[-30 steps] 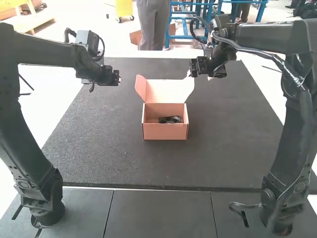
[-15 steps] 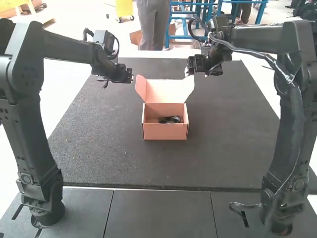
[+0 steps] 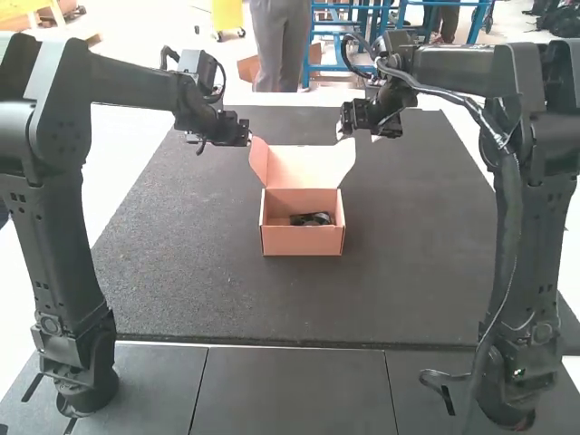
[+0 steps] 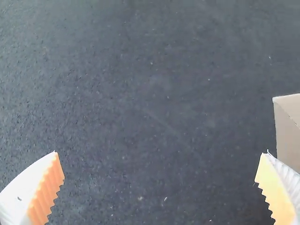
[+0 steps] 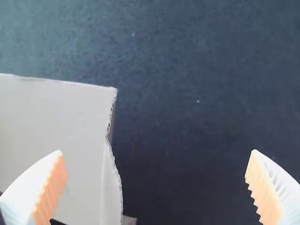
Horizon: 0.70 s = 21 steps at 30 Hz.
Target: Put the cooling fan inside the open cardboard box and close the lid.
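A small cardboard box (image 3: 302, 233) stands open in the middle of the dark mat, its lid (image 3: 301, 165) raised at the back. The black cooling fan (image 3: 309, 218) lies inside the box. My left gripper (image 3: 237, 134) hovers open just beyond the lid's back left corner; that corner of the lid (image 4: 287, 129) shows beside its orange-padded fingers (image 4: 44, 190). My right gripper (image 3: 348, 122) hovers open above the lid's back right corner, and the pale lid flap (image 5: 56, 131) lies under one of its fingers (image 5: 40, 187).
The dark mat (image 3: 181, 236) covers the table around the box with free room on all sides. Black panels (image 3: 290, 390) run along the front edge.
The left gripper has swung right and away toward the lid's back left corner. The right gripper has shifted slightly left and away over the lid's right corner. The box has stayed put.
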### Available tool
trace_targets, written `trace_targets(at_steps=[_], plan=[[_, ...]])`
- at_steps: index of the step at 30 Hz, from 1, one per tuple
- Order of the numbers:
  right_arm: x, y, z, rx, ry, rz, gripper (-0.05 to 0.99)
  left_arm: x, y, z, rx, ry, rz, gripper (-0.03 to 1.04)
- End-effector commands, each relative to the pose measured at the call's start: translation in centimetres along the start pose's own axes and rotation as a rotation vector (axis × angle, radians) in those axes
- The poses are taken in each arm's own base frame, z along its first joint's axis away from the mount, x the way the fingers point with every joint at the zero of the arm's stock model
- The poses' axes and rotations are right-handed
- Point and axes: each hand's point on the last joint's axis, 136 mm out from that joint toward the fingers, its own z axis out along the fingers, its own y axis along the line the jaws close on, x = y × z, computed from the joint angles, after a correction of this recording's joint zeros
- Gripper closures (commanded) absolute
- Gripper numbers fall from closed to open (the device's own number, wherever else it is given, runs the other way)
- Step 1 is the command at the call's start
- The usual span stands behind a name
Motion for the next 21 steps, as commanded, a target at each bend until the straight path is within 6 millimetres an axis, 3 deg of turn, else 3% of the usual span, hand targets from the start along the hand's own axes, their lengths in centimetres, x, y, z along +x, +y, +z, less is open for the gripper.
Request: trace_targets(at_steps=[1,9,18,21], plan=[[-1.42,-0.87,-0.36,0.0,-0.028,0.026,0.07,-1.1,-1.8,-0.28,0.041,-0.02,0.001,0.04],[-1.38,-0.85,0.33,-0.02,-0.006,0.051,0.16,-0.54,-2.74,-0.48,0.055,0.007,0.006,0.04],[-1.31,-0.36,0.35,-0.049,-0.001,0.071,0.54,-0.86,-2.54,-0.67,0.051,0.006,0.003,0.04],[-1.31,-0.28,0.34,-0.053,0.0,0.076,0.57,-0.7,-2.6,-0.68,0.052,0.012,0.004,0.04]])
